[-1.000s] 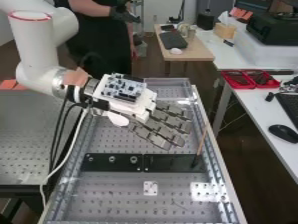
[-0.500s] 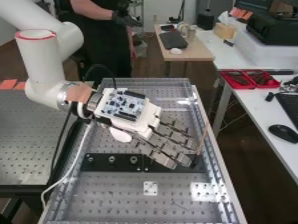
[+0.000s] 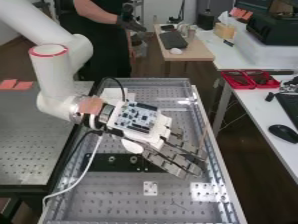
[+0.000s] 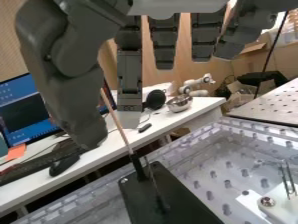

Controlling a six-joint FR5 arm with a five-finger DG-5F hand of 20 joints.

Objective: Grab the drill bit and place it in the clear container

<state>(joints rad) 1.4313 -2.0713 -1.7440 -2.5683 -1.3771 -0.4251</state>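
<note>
- The hand [image 3: 174, 164] reaches over the perforated bench [image 3: 113, 200], its fingers [image 4: 162, 45] partly curled and close together, the thumb [image 4: 66, 82] well off from them; nothing is clamped.
- The drill bit [image 4: 120, 124], a thin copper-coloured rod with a dark lower end, stands at a slight tilt on the black plate [image 4: 169, 197]. In the wrist view it appears in line with the gap between thumb and nearest finger; whether either touches it cannot be told.
- What is probably the clear container [image 3: 174, 89] sits on the bench right under the hand.
- The step in hand looks like lining up for the grasp; the bit has yet to be gripped and lifted.
- The main risk is a one-sided close: if the thumb arrives before the fingers, or the reverse, it could lean the bit over or bend it against its seat.
- So thin a rod could also slip between two fingers if the thumb meets a gap instead of a pad.
- A grip near the top would leave the dark end swinging below the fingertips, and it might catch the container's wall.
- Pulling sideways before the lower end is free could jam it or drag the plate.
</note>
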